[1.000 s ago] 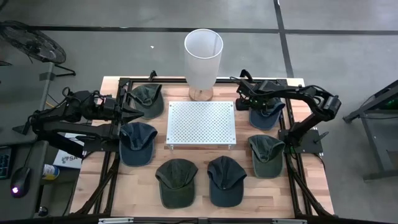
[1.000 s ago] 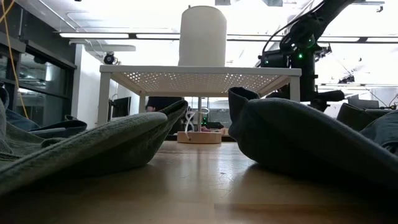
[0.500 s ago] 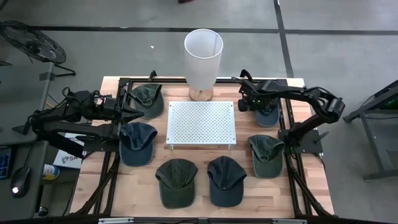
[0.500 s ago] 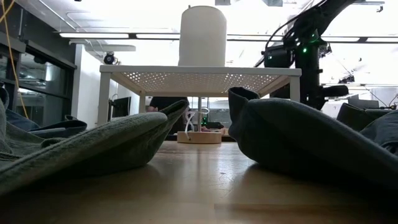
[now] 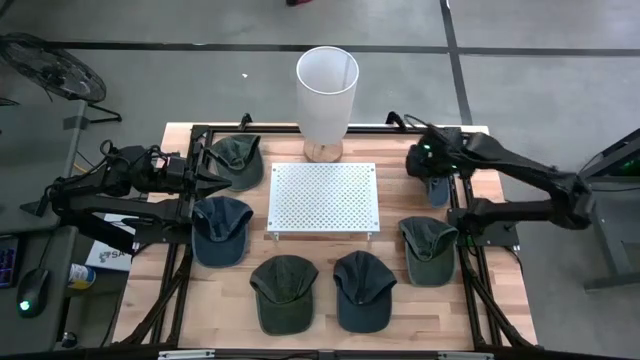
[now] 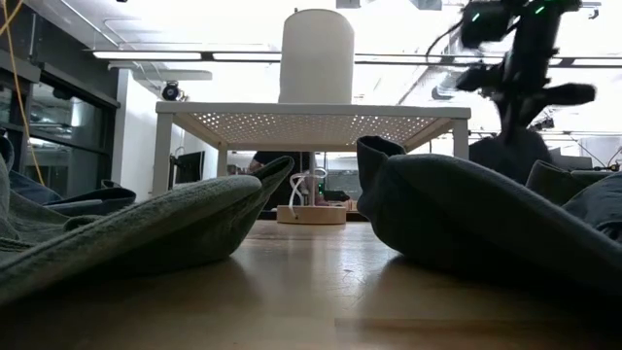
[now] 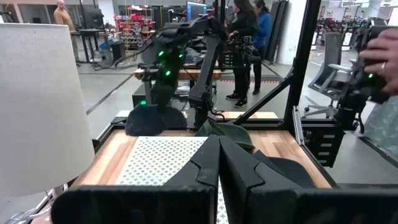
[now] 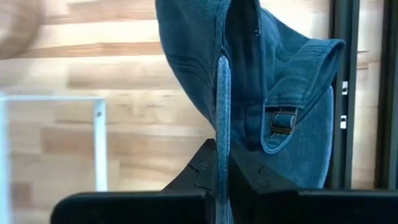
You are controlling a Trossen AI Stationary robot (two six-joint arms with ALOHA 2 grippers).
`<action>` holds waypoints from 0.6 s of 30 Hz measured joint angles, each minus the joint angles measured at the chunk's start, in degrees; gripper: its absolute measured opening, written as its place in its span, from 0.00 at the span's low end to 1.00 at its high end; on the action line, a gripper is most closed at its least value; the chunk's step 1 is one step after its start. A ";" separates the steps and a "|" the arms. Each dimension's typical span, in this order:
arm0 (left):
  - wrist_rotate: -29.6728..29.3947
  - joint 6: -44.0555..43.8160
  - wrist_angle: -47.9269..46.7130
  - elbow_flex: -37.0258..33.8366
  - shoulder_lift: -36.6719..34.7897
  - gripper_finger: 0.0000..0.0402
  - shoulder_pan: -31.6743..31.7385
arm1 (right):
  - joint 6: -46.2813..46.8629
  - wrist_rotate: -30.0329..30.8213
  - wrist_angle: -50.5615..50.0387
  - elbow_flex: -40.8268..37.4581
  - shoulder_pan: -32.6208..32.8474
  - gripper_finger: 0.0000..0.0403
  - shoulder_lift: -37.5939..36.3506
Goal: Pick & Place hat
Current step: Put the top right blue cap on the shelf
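My right gripper (image 5: 428,166) is over the table's far right and shut on a blue hat (image 8: 261,74), which hangs under it. That hat appears in the low view as a dark shape (image 6: 509,156). My left gripper (image 5: 228,183) hovers shut at the left, between a green hat (image 5: 238,158) and a blue hat (image 5: 222,230). Three more hats lie on the table by their open undersides: green (image 5: 284,292), blue (image 5: 364,290) and green (image 5: 428,250). My right gripper pinches an edge of the blue hat (image 8: 222,127) between its two fingers, coming from above and pointing down. The hat hangs below the fingers, folded and slack, with its back strap and buckle (image 8: 280,122) turned to one side, raised off the wood.
A white perforated stand (image 5: 322,198) sits in the middle of the table, and a white cylinder lamp (image 5: 327,92) stands on a wooden base behind it. Black frame rails (image 5: 462,215) run along both sides. People stand in the room beyond the table.
My right gripper has shut on the far right blue hat and gone up with it, shifting a little toward the table's right edge. The hat lay flat on the table; now it hangs folded under the fingers.
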 joint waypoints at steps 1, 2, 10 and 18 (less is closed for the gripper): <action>0.00 -0.01 0.00 -0.01 -0.01 0.01 0.01 | 0.57 -0.12 -0.46 0.00 0.79 0.01 -2.02; 0.00 0.00 0.00 0.00 -0.02 0.01 -0.01 | 1.05 -0.27 -0.82 0.00 1.61 0.01 -3.97; 0.00 -0.02 0.00 0.00 0.00 0.01 -0.01 | -0.45 -1.61 1.06 0.00 8.75 0.01 -17.49; 0.00 -0.02 0.00 -0.02 0.00 0.01 0.00 | -7.64 -3.24 7.70 0.00 14.25 0.01 -27.18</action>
